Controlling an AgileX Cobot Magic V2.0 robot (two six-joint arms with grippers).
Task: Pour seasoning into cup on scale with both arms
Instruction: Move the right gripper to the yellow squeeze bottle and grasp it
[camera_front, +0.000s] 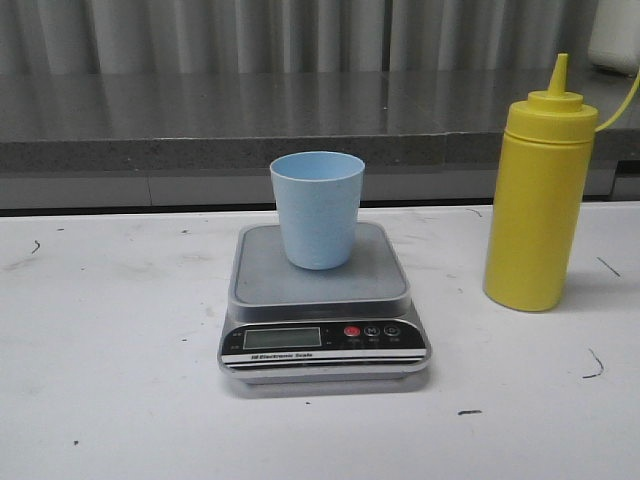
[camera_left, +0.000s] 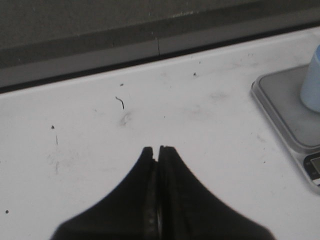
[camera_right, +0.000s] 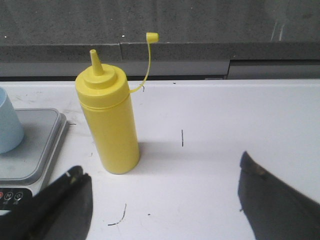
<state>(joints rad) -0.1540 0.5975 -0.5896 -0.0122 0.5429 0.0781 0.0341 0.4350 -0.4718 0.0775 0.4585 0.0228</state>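
Observation:
The pale blue cup (camera_front: 318, 208) stands upright on the silver-grey scale (camera_front: 322, 300) in the middle of the table. The yellow seasoning bottle (camera_front: 538, 200) stands upright to the right of the scale, nozzle uncapped, strap sticking up to the side. In the right wrist view the bottle (camera_right: 109, 120) stands beyond my right gripper (camera_right: 160, 170), which is open wide and empty; the cup (camera_right: 9, 122) and scale (camera_right: 27, 145) show at the edge. My left gripper (camera_left: 159, 149) is shut and empty over bare table, with the scale (camera_left: 287, 107) and cup (camera_left: 312, 80) off to one side. Neither gripper shows in the front view.
The white table (camera_front: 120, 330) carries small dark scuff marks. A dark grey ledge (camera_front: 200, 120) and a curtain run along the back. The bottle's small cap (camera_right: 152, 36) is held up by its thin strap.

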